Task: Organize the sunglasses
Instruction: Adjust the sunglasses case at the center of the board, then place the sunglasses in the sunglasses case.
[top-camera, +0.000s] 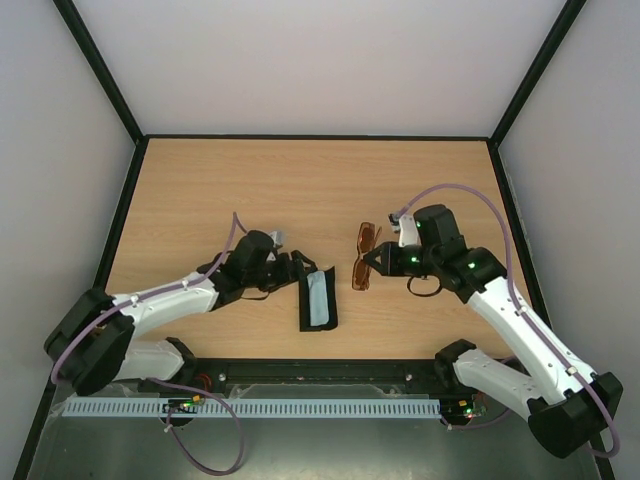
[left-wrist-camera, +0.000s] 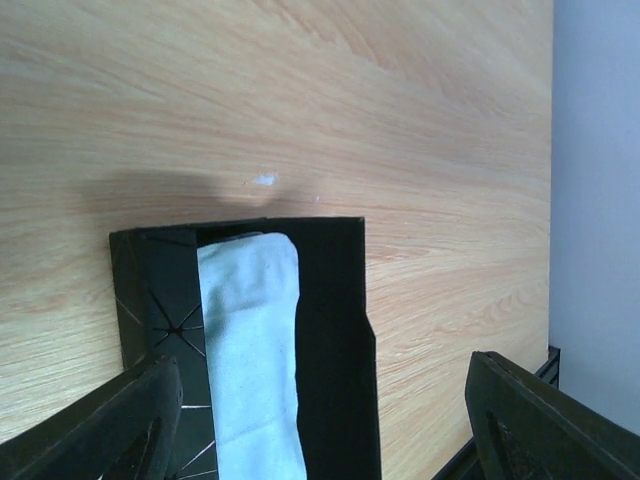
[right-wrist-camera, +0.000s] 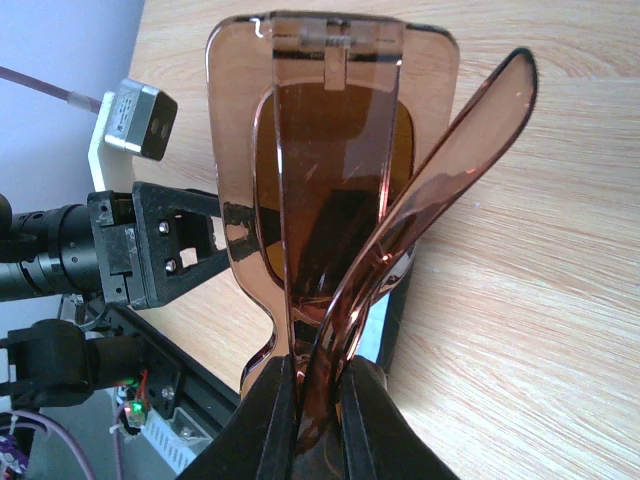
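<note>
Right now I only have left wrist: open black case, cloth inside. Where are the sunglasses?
Observer: The right gripper is shut on the sunglasses, to the right of the case and apart from it.
Operator: Folded flat?
Observer: No. Right wrist shows one temple arm splayed out from the front.
Operator: How does the case lie from above?
Observer: Its long side runs roughly from the near edge of the table toward the far edge.

Left end effector (top-camera: 296, 270) spread wide, right end effector (top-camera: 374, 261) clamped narrow.
</note>
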